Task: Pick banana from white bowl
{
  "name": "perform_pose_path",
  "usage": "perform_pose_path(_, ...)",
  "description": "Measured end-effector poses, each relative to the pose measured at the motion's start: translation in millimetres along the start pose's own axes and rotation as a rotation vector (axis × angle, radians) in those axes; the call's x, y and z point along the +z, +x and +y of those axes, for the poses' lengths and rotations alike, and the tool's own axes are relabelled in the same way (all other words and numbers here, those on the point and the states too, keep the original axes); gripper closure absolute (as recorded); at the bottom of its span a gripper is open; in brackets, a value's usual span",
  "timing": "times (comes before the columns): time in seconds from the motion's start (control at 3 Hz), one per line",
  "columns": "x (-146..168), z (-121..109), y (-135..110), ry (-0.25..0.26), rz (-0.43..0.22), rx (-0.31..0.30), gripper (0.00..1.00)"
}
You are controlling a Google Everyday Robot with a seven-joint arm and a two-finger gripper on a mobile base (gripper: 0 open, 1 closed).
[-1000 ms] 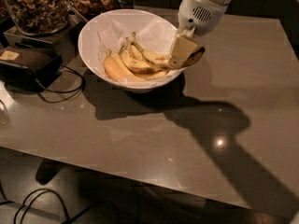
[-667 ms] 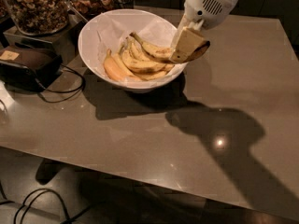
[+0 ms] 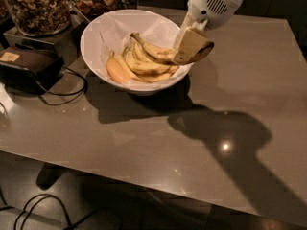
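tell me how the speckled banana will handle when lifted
Probably soft and bruisable: the banana looks ripe and speckled. Gripped near one end by the end effector at the rim of the white bowl, it may pivot or slip.

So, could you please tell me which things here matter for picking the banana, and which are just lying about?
Job: the banana, the white bowl, the gripper at the bowl's rim, shut on the banana.
Lying about: other bananas, nut jars, black box with cables.

One claw (image 3: pixel 193 48) over one bowl (image 3: pixel 96 35) — four bananas (image 3: pixel 144 67).
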State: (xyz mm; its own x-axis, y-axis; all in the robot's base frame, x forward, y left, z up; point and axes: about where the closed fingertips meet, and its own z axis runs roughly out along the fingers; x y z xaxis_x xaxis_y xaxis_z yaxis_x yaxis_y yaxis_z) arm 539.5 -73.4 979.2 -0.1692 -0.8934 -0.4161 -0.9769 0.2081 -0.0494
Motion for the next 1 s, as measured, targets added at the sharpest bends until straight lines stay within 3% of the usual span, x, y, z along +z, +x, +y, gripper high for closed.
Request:
perform_pose_path(0.33,-12.0,29.3,-15.4,-0.027,-0.062,-0.066,1.00)
perform_pose_path(1.0,-8.3,42.9,-19.8,-0.033,-0.067,-0.076,1.00)
